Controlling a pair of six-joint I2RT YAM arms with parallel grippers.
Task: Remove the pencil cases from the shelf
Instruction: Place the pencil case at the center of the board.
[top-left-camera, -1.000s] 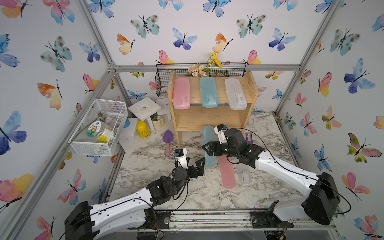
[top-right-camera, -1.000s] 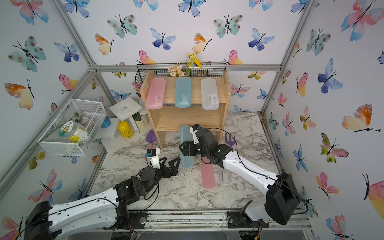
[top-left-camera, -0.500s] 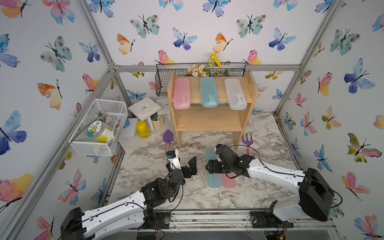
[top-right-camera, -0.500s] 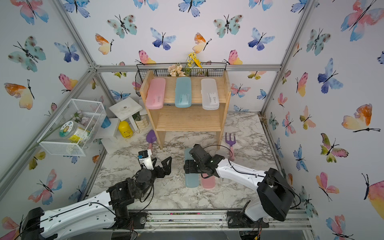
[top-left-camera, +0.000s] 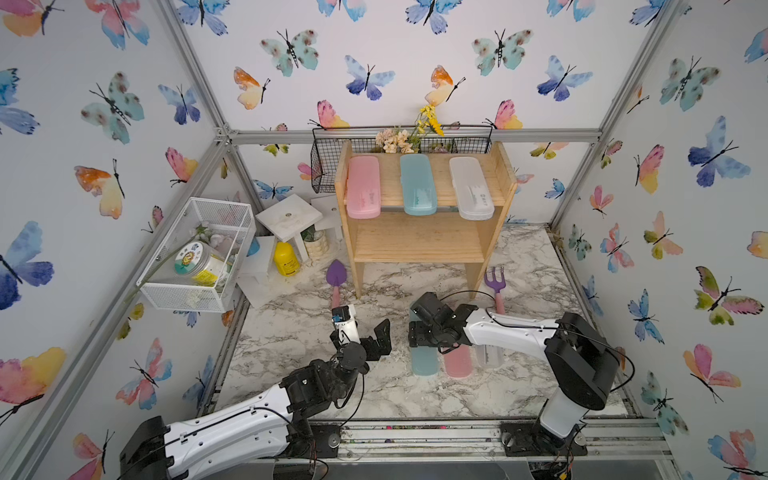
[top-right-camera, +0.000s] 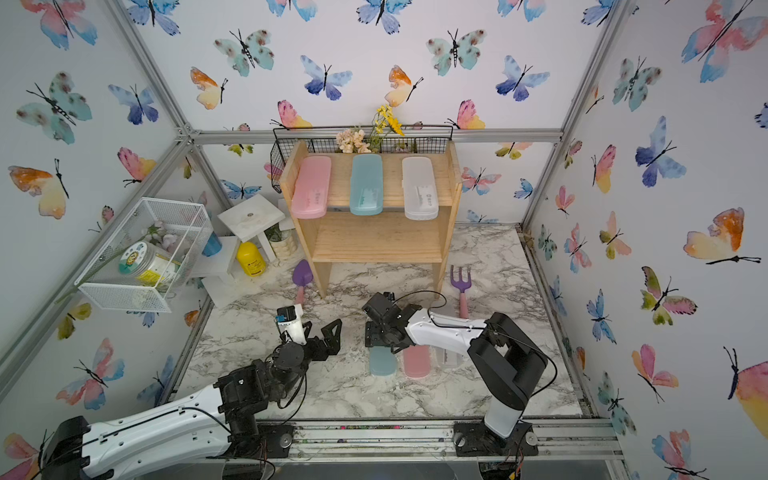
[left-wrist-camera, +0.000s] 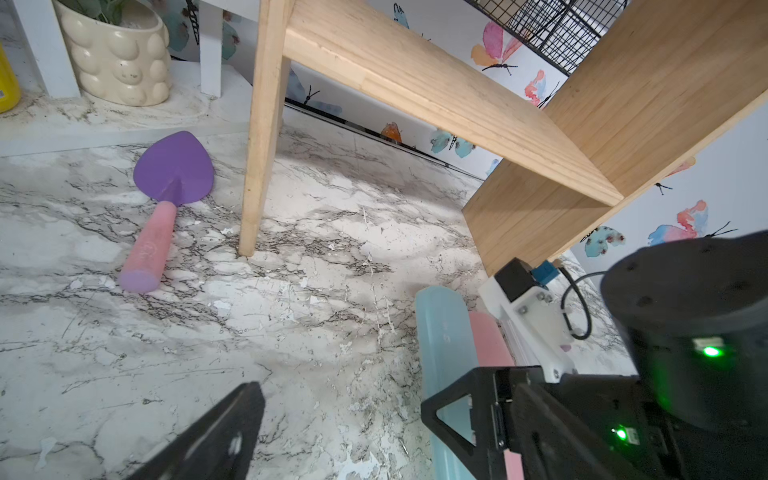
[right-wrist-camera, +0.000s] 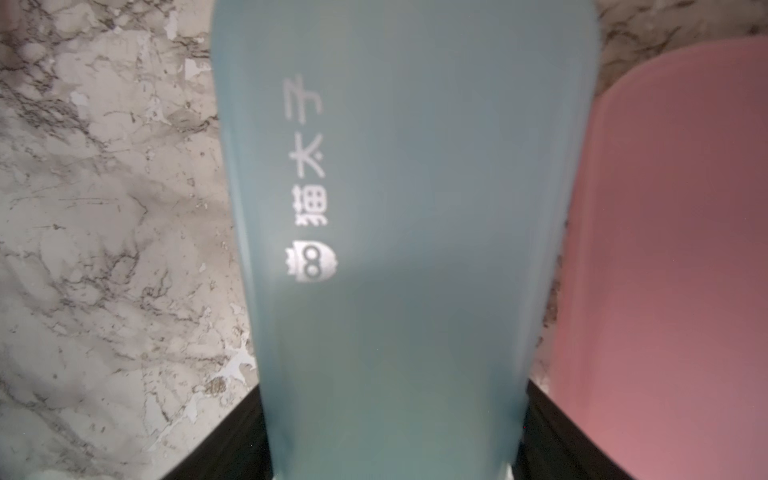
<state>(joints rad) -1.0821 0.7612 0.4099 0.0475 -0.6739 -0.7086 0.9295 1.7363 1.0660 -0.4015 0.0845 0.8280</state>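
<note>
The wooden shelf (top-left-camera: 419, 245) (top-right-camera: 376, 243) carries three pencil cases on its top tier: pink (top-left-camera: 363, 187), teal (top-left-camera: 417, 185) and white (top-left-camera: 471, 187). Its lower tier is bare. In front of it my right gripper (top-left-camera: 424, 336) (top-right-camera: 380, 336) (right-wrist-camera: 390, 415) is shut on another teal case (top-left-camera: 424, 362) (right-wrist-camera: 407, 208), held low at the marble. A pink case (top-left-camera: 458, 363) (right-wrist-camera: 673, 249) lies right beside it, then a white case (top-left-camera: 488, 355). My left gripper (top-left-camera: 361, 332) (left-wrist-camera: 345, 415) hangs open and empty just left of the teal case (left-wrist-camera: 444, 332).
A purple trowel (top-left-camera: 336, 274) (left-wrist-camera: 174, 166) and a purple fork (top-left-camera: 494, 282) lie by the shelf legs. At the back left are a white wire basket (top-left-camera: 195, 253), white stool (top-left-camera: 289, 216), yellow bottle (top-left-camera: 286, 257) and pot (top-left-camera: 316, 243). A black wire basket (top-left-camera: 328, 162) hangs behind the shelf.
My right gripper has carried the teal case down beside the pink case. The left gripper has drifted slightly left and stays open.
</note>
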